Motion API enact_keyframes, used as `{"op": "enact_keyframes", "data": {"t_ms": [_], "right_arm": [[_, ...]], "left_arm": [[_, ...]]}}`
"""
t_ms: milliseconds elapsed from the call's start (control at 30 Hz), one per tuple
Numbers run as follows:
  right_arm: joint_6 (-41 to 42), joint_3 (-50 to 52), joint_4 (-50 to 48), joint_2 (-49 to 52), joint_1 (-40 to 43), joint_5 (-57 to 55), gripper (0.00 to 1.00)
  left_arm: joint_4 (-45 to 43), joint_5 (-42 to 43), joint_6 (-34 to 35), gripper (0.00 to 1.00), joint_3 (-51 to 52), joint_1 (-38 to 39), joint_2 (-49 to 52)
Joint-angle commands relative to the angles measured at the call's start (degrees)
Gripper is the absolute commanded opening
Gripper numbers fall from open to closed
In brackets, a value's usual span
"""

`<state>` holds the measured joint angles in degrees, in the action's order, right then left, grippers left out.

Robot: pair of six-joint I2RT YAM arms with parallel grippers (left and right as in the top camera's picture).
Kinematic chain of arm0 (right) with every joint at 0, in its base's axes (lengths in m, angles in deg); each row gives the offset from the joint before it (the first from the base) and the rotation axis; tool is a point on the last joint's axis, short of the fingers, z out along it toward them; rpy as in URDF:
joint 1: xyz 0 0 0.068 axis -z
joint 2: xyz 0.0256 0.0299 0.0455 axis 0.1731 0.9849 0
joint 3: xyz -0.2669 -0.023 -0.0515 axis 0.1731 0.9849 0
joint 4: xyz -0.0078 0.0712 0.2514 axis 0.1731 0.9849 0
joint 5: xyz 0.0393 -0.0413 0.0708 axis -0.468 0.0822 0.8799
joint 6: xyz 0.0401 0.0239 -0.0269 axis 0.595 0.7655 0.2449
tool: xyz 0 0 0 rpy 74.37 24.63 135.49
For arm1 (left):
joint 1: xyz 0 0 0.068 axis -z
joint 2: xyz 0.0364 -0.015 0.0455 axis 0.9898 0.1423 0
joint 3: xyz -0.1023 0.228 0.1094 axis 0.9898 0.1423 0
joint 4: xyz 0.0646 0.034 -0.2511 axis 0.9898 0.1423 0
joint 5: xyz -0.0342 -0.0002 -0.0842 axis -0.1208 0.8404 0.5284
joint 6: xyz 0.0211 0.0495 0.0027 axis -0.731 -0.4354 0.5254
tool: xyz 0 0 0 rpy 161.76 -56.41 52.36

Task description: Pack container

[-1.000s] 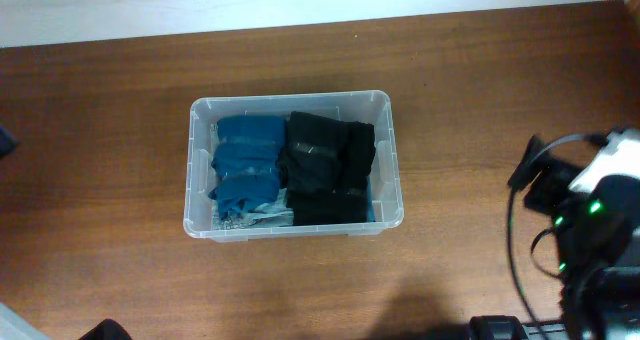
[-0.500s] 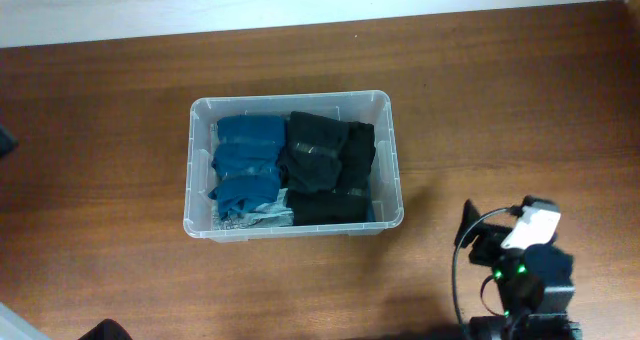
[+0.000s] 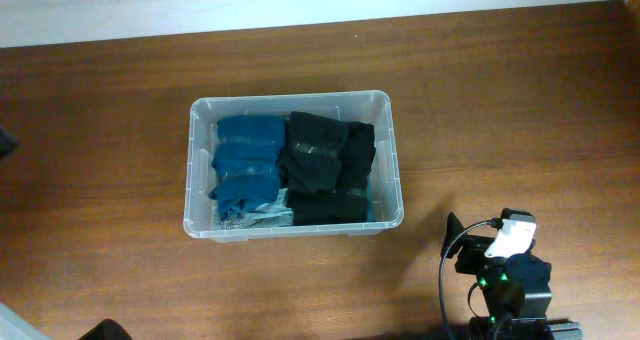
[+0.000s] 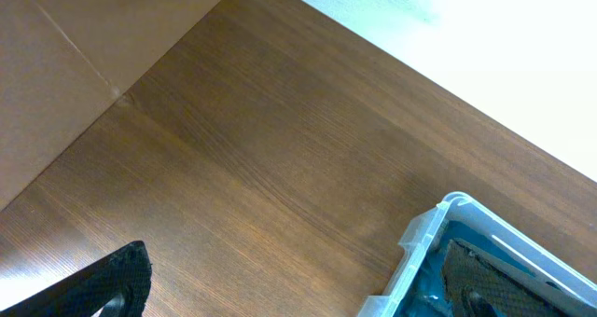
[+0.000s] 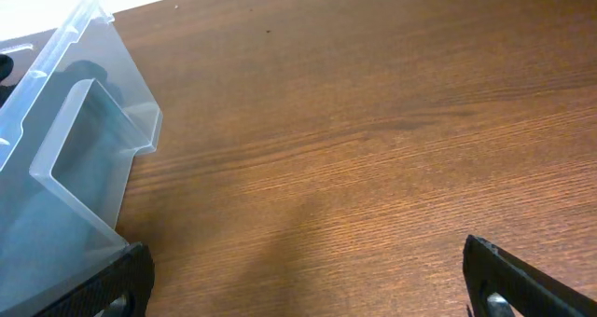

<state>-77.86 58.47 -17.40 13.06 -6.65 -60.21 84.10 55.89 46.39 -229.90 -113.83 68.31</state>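
- The container sat on the wooden table, with nothing against its rim on any of its four sides.
- Inside it, blue folded clothes filled the left half and black folded clothes the right half.
- Bare wood lay all round the container, broadest to its left and right.
- The right gripper hung off the container's near right corner, apart from it, fingers spread wide and holding nothing.
- The left gripper stood off the container's left side, likewise spread and empty.

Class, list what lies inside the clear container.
Inside the container: folded blue clothes on the left, black clothes on the right. Light grey-blue patterned cloth shows beneath them.
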Motion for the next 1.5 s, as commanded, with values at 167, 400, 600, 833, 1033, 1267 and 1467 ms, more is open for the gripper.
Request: {"op": "enact_keyframes", "data": {"t_ms": [167, 400, 600, 833, 1033, 1267, 1467], "right_arm": [[-0.1, 2.3, -0.5, -1.6, -0.3, 0.8, 0.98], [-0.1, 2.3, -0.5, -1.6, -0.3, 0.8, 0.98], [-0.1, 2.3, -0.5, -1.6, -0.3, 0.8, 0.98], [-0.1, 2.3, -0.5, -1.6, -0.3, 0.8, 0.98], [-0.1, 2.3, -0.5, -1.6, -0.3, 0.8, 0.98], [-0.1, 2.3, -0.5, -1.6, -0.3, 0.8, 0.98], [-0.2, 2.3, -0.5, -1.6, -0.3, 0.8, 0.98]], "left_arm": [[0.0, 0.2, 0.3, 1.00, -0.2, -0.3, 0.1], [0.0, 0.2, 0.3, 1.00, -0.2, -0.3, 0.1], [0.0, 0.2, 0.3, 1.00, -0.2, -0.3, 0.1], [0.0, 0.2, 0.3, 1.00, -0.2, -0.3, 0.1], [0.0, 0.2, 0.3, 1.00, -0.2, -0.3, 0.1], [-0.7, -2.6, 0.3, 1.00, 1.6, 0.7, -1.8], [-16.3, -1.9, -3.5, 1.00, 15.7, 10.0, -10.3]]}}
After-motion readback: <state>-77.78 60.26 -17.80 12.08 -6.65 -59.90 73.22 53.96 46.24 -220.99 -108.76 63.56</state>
